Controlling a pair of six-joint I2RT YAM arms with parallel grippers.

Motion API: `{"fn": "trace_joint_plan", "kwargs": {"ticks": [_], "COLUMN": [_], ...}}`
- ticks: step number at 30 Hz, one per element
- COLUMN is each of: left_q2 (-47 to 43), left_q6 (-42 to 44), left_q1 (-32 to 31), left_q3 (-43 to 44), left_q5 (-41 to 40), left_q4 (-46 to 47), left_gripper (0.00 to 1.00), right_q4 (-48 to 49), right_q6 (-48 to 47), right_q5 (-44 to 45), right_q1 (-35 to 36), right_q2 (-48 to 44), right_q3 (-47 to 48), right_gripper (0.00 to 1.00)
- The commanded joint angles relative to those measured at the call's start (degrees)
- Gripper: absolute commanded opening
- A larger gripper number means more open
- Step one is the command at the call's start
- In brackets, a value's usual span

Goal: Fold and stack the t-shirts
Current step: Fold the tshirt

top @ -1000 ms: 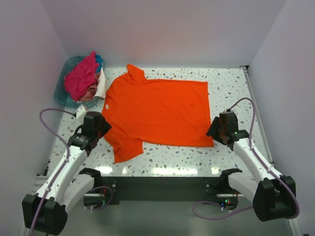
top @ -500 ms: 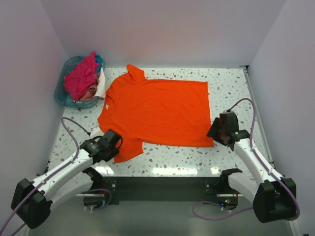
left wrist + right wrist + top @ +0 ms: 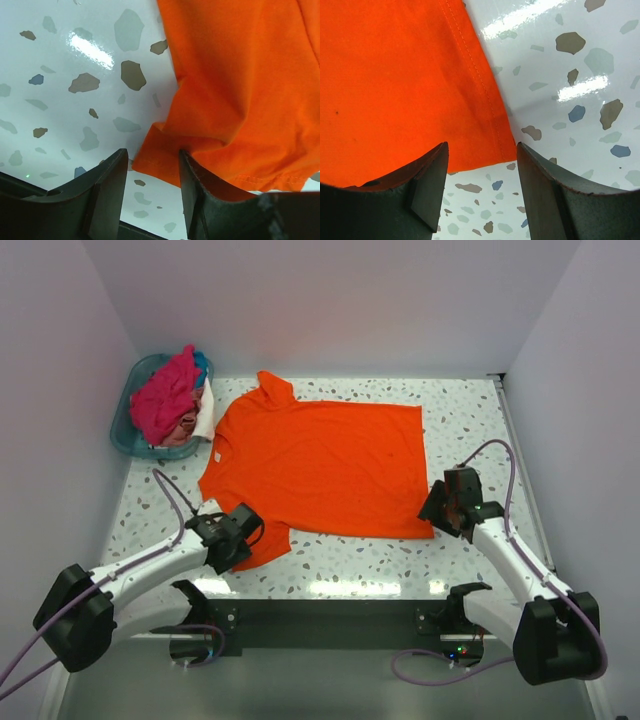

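Note:
The bright orange t-shirt (image 3: 320, 465) lies spread flat on the speckled table, neck to the left, with a small white label (image 3: 216, 452). My left gripper (image 3: 240, 538) is open at the tip of the near sleeve; in the left wrist view (image 3: 150, 172) the sleeve corner (image 3: 155, 160) sits between the jaws, the right one against the cloth. My right gripper (image 3: 441, 508) is open at the shirt's near right hem corner (image 3: 500, 150), which lies between its jaws (image 3: 482, 165). Magenta-pink (image 3: 165, 398), blue (image 3: 202, 365) and white (image 3: 205, 415) shirts are heaped in the basket.
The teal plastic basket (image 3: 127, 428) stands at the back left corner, touching the shirt's collar side. Walls close in the table on three sides. A dark rail (image 3: 330, 615) runs along the near edge between the arm bases.
My left arm has swung from the shirt's left side down and right to the near sleeve tip. The right gripper has barely moved. The shirt lies the same.

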Motion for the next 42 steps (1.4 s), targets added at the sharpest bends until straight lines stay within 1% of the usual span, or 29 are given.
{"fn": "trace_joint_plan", "kwargs": {"ticks": [1, 4, 5, 7, 8, 9, 10, 13, 17, 20, 23, 24, 30, 34, 42], "left_q2": [1.9, 3.2, 3.1, 3.1, 3.0, 2.8, 2.6, -0.3, -6.3, -9.2, -10.5, -10.8, -13.2, -15.4, -17.5], "left_q6": [1.7, 2.0, 2.3, 2.9, 2.9, 3.3, 3.5, 4.2, 5.8, 6.7, 8.3, 8.5, 9.4, 9.6, 10.5], "left_q1": [-0.4, -0.4, -0.3, -0.3, -0.3, -0.3, -0.3, -0.3, -0.3, -0.4, -0.3, -0.3, -0.3, -0.3, -0.3], "left_q3": [-0.4, -1.7, -2.3, -3.6, -3.9, -4.1, -4.0, -2.5, 1.0, 2.9, 4.1, 4.6, 5.5, 6.8, 8.1], "left_q5": [-0.1, 1.0, 1.4, 2.6, 2.9, 3.1, 3.3, 3.0, 2.4, 2.5, 3.4, 3.6, 4.8, 4.8, 5.6], "left_q4": [2.5, 4.7, 6.5, 7.8, 8.5, 8.6, 8.6, 7.5, 4.1, 2.8, 2.6, 2.5, 1.9, 0.6, 0.3], "left_gripper": [0.5, 0.49, 0.43, 0.35, 0.25, 0.2, 0.11, 0.0, 0.0, 0.0, 0.0, 0.0, 0.0, 0.0, 0.0], "right_q4": [1.5, 1.9, 1.9, 2.0, 2.1, 2.0, 2.1, 2.4, 2.7, 3.2, 2.8, 2.5, -1.6, -3.8, -1.3], "right_q6": [-0.1, -0.1, 0.1, 0.0, 0.0, 0.1, 0.0, 0.1, 0.1, 0.7, 1.2, 1.3, 2.4, 4.5, 7.5], "right_q5": [-0.3, -0.5, -0.7, -0.9, -0.9, -0.9, -0.9, -0.9, -1.1, -1.3, -1.6, -1.1, 0.4, 0.1, -1.3], "right_q1": [-0.3, -0.3, -0.3, -0.3, -0.3, -0.2, -0.3, -0.3, -0.3, -0.3, -0.3, -0.4, -0.3, -0.3, -0.3], "right_q2": [0.3, 0.7, 0.9, 1.2, 1.4, 1.6, 1.7, 2.1, 3.3, 4.4, 4.7, 4.5, 1.1, 0.6, 2.0], "right_q3": [1.8, 2.0, 2.0, 2.2, 2.3, 2.4, 2.4, 2.4, 2.3, 1.7, 1.2, 1.0, -0.4, -0.8, -4.4], "right_gripper": [0.6, 0.6, 0.6, 0.6, 0.6, 0.6, 0.6, 0.6, 0.6, 0.59, 0.56, 0.53, 0.53, 0.53, 0.51]}}
